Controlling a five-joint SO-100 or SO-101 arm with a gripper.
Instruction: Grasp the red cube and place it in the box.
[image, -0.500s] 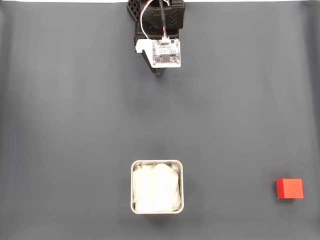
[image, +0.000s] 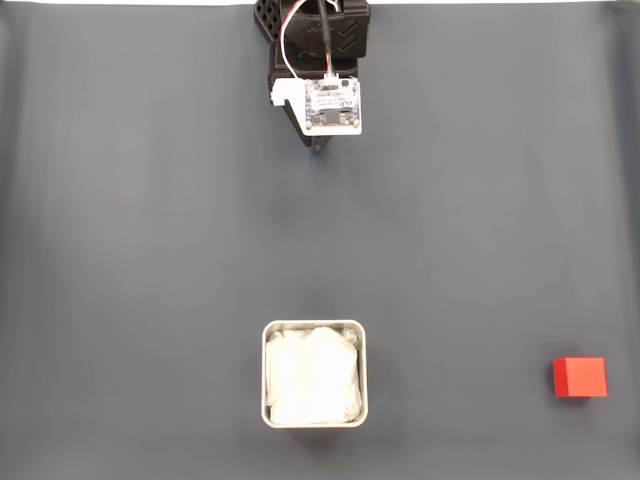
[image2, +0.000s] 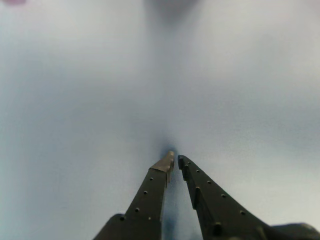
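well right of box (image: 314, 327), red cube (image: 580, 377) far from jaws (image2: 175, 160)

This looks like a tabletop robot test bench of the lab or hobby kind, though the tight framing leaves the room itself out of sight. A plain dark grey mat (image: 150, 250) covers the whole work surface, smooth and bare. At the top edge of the fixed view stands a black 3D-printed arm (image: 318, 40) with exposed wiring and a small white circuit board (image: 332, 105). A pale strip (image: 120, 3) runs along the mat's far edge.
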